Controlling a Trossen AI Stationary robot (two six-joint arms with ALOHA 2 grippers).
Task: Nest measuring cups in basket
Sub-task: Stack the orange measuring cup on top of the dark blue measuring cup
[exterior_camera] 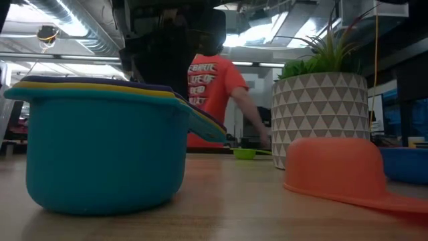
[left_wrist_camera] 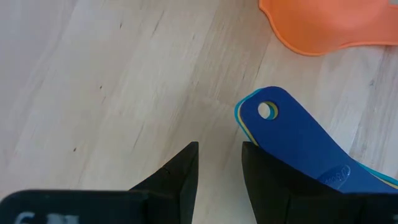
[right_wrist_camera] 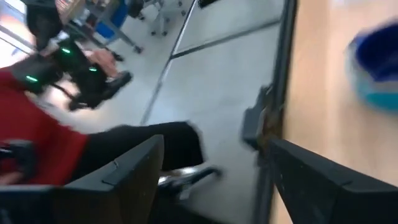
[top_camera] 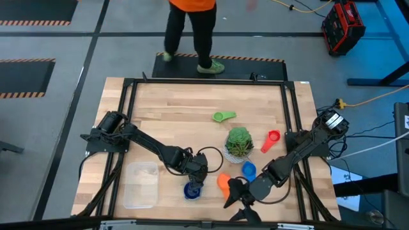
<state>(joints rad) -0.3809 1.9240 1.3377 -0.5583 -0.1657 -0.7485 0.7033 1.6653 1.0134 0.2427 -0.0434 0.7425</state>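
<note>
Down near the table's front edge, the clear basket (top_camera: 141,185) holds no cups, while just to its right stands a nested stack of measuring cups (top_camera: 192,190), teal outside with yellow and dark blue inside. Over that stack hangs the left pincer (top_camera: 195,181), its fingers (left_wrist_camera: 180,180) slightly apart beside the stacked blue handles. The right pincer (top_camera: 239,199), spread wide, sits near the front edge by the orange cup (top_camera: 223,182), with a blue cup (top_camera: 248,170), potted plant (top_camera: 238,143), red cup (top_camera: 271,138) and green cup (top_camera: 223,116) beyond.
</note>
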